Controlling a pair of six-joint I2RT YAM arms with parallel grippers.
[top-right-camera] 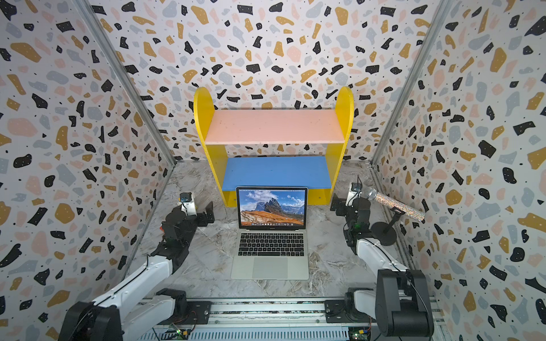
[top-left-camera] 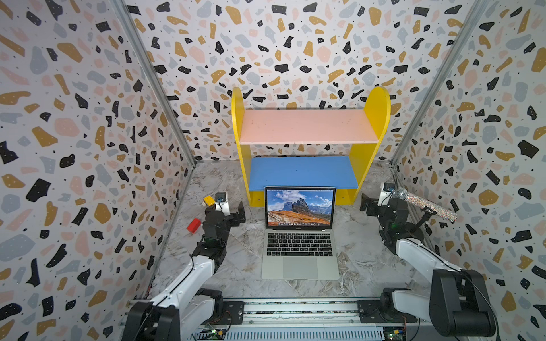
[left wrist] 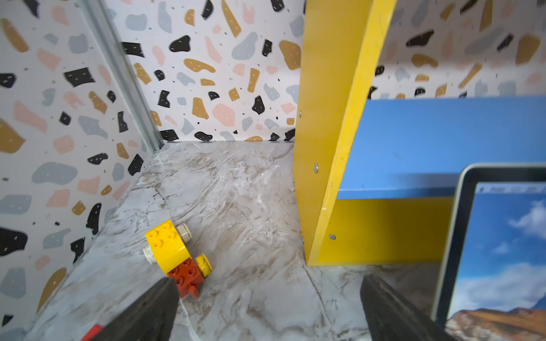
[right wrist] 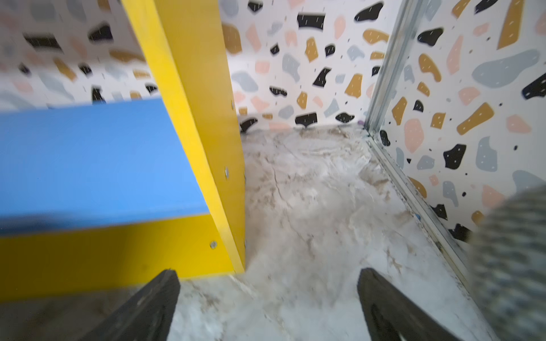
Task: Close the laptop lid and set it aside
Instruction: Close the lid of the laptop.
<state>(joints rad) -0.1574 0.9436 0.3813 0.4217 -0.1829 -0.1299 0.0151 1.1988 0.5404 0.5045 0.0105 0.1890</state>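
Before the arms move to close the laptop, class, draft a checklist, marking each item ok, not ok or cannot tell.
1. Left gripper open, empty: ok.
2. Right gripper open, empty: ok.
3. Microphone clear of it: not ok, very close.
4. Laptop keyboard free of objects: ok.
5. Lid closed: not ok, it stands upright.
6. Room between lid and shelf: cannot tell.
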